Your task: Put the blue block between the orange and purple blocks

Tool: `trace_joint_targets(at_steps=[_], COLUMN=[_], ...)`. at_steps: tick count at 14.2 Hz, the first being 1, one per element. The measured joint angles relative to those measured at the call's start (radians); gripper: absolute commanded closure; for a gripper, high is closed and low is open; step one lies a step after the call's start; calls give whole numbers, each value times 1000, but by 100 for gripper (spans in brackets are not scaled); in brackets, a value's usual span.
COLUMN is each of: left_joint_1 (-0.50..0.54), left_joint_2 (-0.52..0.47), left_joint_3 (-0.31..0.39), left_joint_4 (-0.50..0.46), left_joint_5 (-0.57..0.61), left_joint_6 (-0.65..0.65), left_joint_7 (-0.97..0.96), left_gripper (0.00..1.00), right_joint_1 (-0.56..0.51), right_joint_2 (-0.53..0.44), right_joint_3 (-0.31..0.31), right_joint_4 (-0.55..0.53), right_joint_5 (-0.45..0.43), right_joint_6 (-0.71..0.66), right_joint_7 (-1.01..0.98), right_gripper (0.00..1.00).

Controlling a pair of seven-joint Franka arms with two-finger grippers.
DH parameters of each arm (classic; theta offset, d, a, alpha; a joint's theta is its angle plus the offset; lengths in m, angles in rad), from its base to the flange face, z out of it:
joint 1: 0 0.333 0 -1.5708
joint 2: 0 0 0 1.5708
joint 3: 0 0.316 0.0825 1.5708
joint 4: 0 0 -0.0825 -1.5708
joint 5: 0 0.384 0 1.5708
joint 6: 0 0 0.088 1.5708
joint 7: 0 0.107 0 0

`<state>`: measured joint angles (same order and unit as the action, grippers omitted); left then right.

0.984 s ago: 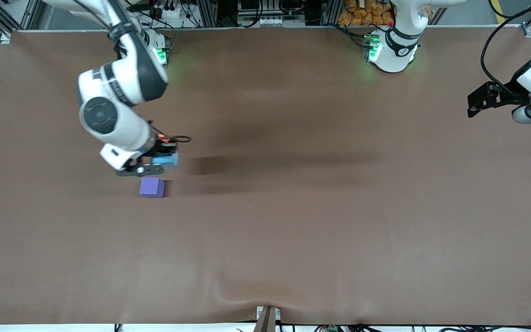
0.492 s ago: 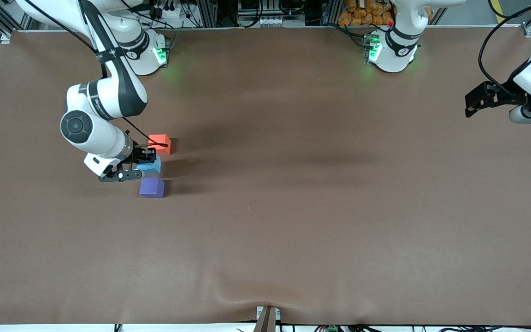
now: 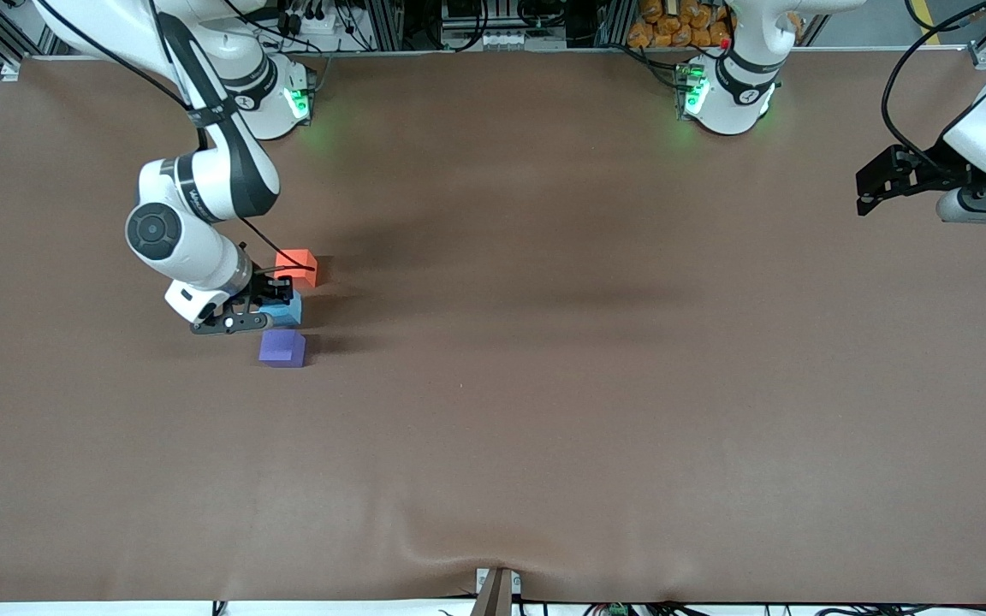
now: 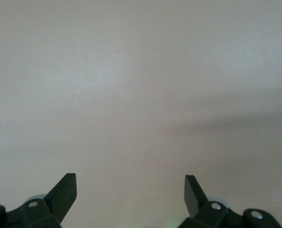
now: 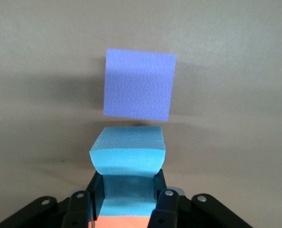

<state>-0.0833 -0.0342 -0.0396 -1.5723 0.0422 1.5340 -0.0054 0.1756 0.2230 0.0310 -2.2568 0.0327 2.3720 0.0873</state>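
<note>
My right gripper (image 3: 274, 301) is shut on the light blue block (image 3: 286, 311), low over the table between the orange block (image 3: 296, 264) and the purple block (image 3: 282, 348). In the right wrist view the blue block (image 5: 128, 151) bulges between the black fingers (image 5: 96, 187); the purple block (image 5: 139, 85) lies just past it, and a strip of the orange block (image 5: 124, 223) shows under the gripper (image 5: 127, 184). Whether the blue block touches the table I cannot tell. My left gripper (image 3: 870, 192) waits open at the left arm's end of the table, over bare table in its wrist view (image 4: 130, 184).
The brown table cover (image 3: 544, 385) has a low wrinkle near the front edge (image 3: 459, 539). The right arm's elbow (image 3: 155, 231) hangs over the table beside the three blocks.
The right arm has swung toward its own end of the table and come lower with the blue block, uncovering the orange block. The left gripper has drifted slightly.
</note>
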Motion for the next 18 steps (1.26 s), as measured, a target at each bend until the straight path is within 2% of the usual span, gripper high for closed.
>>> trace_joint_targets(at_steps=[5,11,13,16,18], left_joint_1=[4,1,0,1,1], left_joint_2=[9,9,9,9,9], left_joint_3=[2,-2,-2,-2,-2], left_joint_4=[1,16,16,16,16], left_joint_5=[0,0,0,0,0], left_joint_6=[1,2,2,2,2], left_joint_7=[0,0,0,0,0], left_gripper=[0,0,0,0,0], right_joint_1=[0,-1,-1,-2,-2], right_joint_2=[47,62,62,70,70], right_joint_3=[1,1,0,1,1], right_joint_4=[-18,-20,-21,-21,8], right_joint_5=[0,15,28,34,37], right_joint_6=[67,76,79,81,12], right_joint_7=[0,1,1,1,1], right_gripper=[100,99,0,0,0])
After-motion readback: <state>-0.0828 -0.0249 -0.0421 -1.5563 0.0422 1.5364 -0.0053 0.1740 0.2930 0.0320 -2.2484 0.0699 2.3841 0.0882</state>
